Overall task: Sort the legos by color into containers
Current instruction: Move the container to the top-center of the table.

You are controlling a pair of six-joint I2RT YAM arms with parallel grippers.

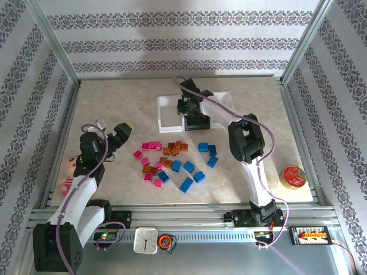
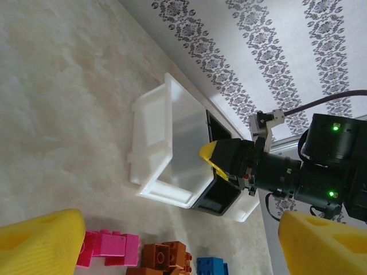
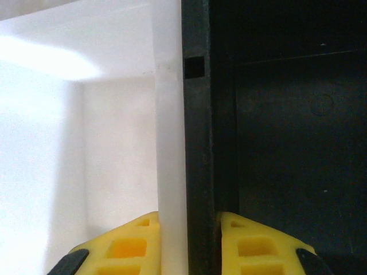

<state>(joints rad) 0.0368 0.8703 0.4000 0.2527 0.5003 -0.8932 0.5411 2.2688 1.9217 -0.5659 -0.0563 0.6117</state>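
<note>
Pink, orange-brown and blue studded legos (image 1: 172,163) lie unsorted on the marbled bench (image 1: 114,97). Right gripper (image 1: 188,109) jaws pinch the abutting walls of white plastic bin (image 2: 166,143) and black plastic bin (image 2: 221,200), seemingly positioning them. Left gripper (image 1: 119,133) jaws are spread, awaiting a first pick.

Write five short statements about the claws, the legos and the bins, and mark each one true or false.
1. The left claw is open and holds nothing. True.
2. Every one of the legos lies inside a bin. False: they lie loose on the table, in front of the bins.
3. The right claw clamps the adjoining walls of the left white bin and the black bin, one finger in each. True.
4. The blue legos are on the left of the pile. False: they are on the right, and the pink legos are on the left.
5. The doll sits in the black bin. False: it lies beside the left arm, at the table's left edge.
</note>
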